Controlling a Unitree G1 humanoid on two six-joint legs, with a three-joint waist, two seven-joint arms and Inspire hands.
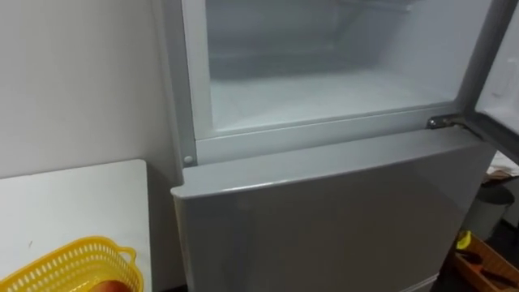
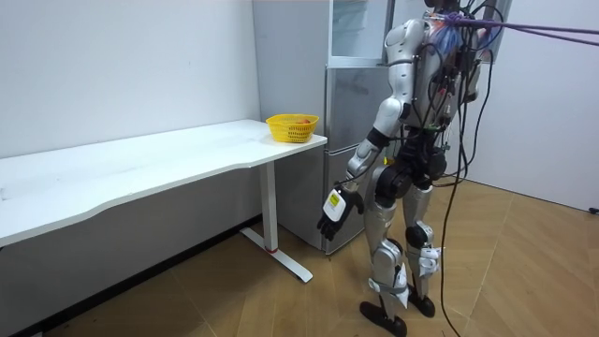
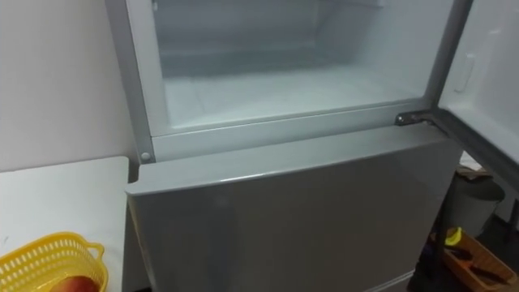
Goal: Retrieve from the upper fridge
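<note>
The fridge's upper compartment (image 1: 324, 89) stands open at 12 o'clock in the eye views. Its white floor is lit, and its door (image 1: 504, 73) is swung out at 3 o'clock on a metal hinge (image 1: 442, 122). The grey lower door (image 1: 324, 219) below it is closed. At 7 o'clock a yellow basket (image 1: 57, 268) sits on the white surface (image 1: 73, 203) just beside the fridge. A red-orange fruit (image 1: 112, 286) lies inside it, at its near edge.

In the room view the robot stands upright facing the fridge, with the surface's end on its left. Its left hand (image 2: 330, 213) hangs at thigh height, below the level of the surface, with fingers relaxed and grasping nothing. From that hand the basket with the fruit is up at 11 o'clock and well apart.
</note>
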